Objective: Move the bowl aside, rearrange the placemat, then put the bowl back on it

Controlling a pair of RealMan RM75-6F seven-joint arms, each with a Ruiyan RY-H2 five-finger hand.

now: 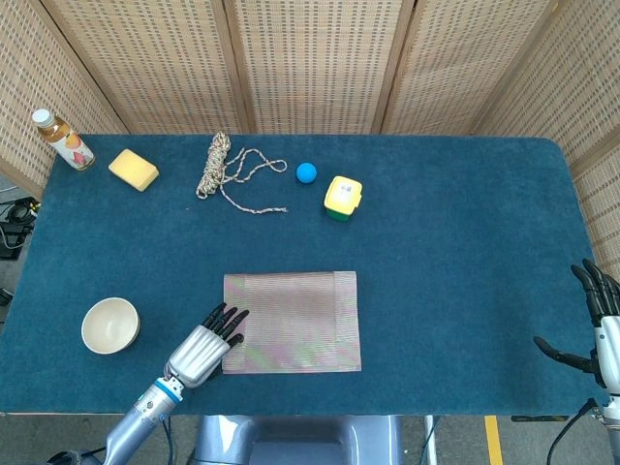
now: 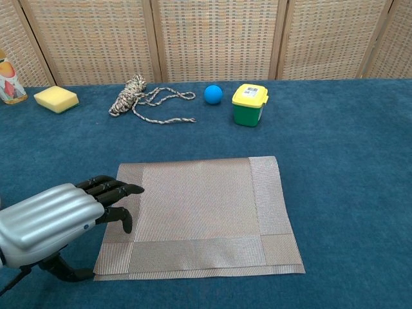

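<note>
The cream bowl (image 1: 109,325) sits on the blue table near the front left, off the placemat and outside the chest view. The striped beige placemat (image 1: 292,321) (image 2: 199,209) lies flat near the front middle. My left hand (image 1: 204,344) (image 2: 61,217) hovers at the mat's left edge, fingers stretched out over the middle of that edge and holding nothing. I cannot tell if the fingertips touch the mat. My right hand (image 1: 598,327) stays at the far right table edge, fingers spread and empty.
Along the back of the table lie a bottle (image 1: 62,139), a yellow sponge (image 1: 133,169), a coiled rope (image 1: 228,170), a blue ball (image 1: 306,172) and a yellow-lidded green box (image 1: 342,197). Wicker screens stand behind the table.
</note>
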